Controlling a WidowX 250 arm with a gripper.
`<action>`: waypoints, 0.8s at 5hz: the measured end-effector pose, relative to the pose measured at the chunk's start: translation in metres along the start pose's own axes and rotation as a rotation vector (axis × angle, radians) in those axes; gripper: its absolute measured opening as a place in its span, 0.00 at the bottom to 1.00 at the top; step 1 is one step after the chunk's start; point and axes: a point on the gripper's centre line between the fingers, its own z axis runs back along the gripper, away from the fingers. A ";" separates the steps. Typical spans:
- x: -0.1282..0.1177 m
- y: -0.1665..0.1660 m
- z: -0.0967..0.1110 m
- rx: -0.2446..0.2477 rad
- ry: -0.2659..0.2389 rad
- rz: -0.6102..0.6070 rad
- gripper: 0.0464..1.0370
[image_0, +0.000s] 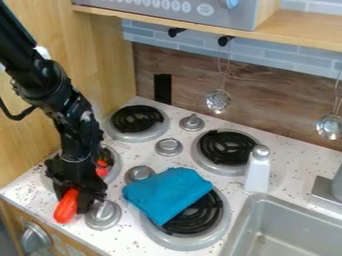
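Hanging at the near edge of the left front burner (114, 170), your gripper (81, 196) is right against the red-orange object (66, 206); whether its jaws are parted or clenched on it, you cannot tell. The visible piece lies to the jaws' lower left in the camera view, its long axis slanting up-right toward them, with the silver knob (103, 214) just to their right.

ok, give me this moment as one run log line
hand at orange-red item, beside silver knob | blue cloth partly over burner | white upright piece near sink | two metal ladles hanging at wall
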 end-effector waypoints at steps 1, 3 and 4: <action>0.018 -0.025 0.029 -0.085 -0.015 0.043 0.52; 0.083 -0.047 0.071 -0.172 -0.048 0.090 0.52; 0.110 -0.056 0.065 -0.184 -0.028 0.115 0.52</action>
